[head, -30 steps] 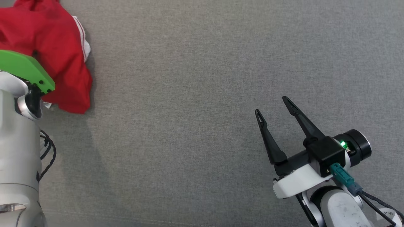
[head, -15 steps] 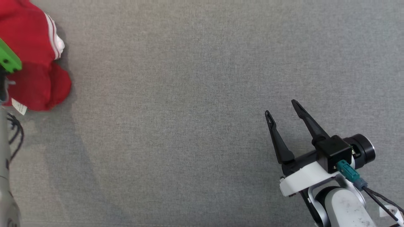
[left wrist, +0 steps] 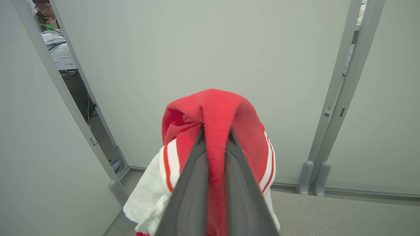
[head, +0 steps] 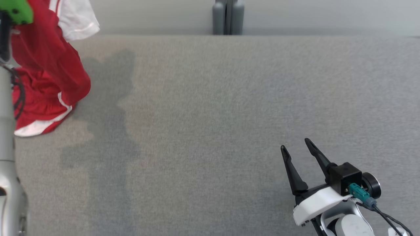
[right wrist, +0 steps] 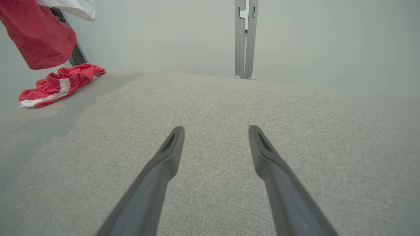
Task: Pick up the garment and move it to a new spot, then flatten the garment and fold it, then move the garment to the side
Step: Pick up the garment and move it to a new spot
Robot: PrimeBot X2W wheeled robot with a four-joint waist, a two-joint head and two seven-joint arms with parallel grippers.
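Note:
The garment is red with white, red-striped sleeves. It hangs in a bunch from my left gripper, whose fingers are shut on a fold of the red cloth. In the head view the garment dangles at the far left above the grey table. Below it a red and white piece lies on the table; I cannot tell whether the two are joined. My right gripper stands open and empty over the table's near right, far from the cloth, and its wrist view shows the right gripper spread above bare fabric.
Grey partition posts stand behind the table's far edge, with pale wall panels around. A person sits beyond a gap in the panels. My left arm runs along the left edge of the head view.
The left gripper has shut on the garment and raised it off the table. The head camera has tilted up, bringing the table's far edge into view. The right gripper stays open.

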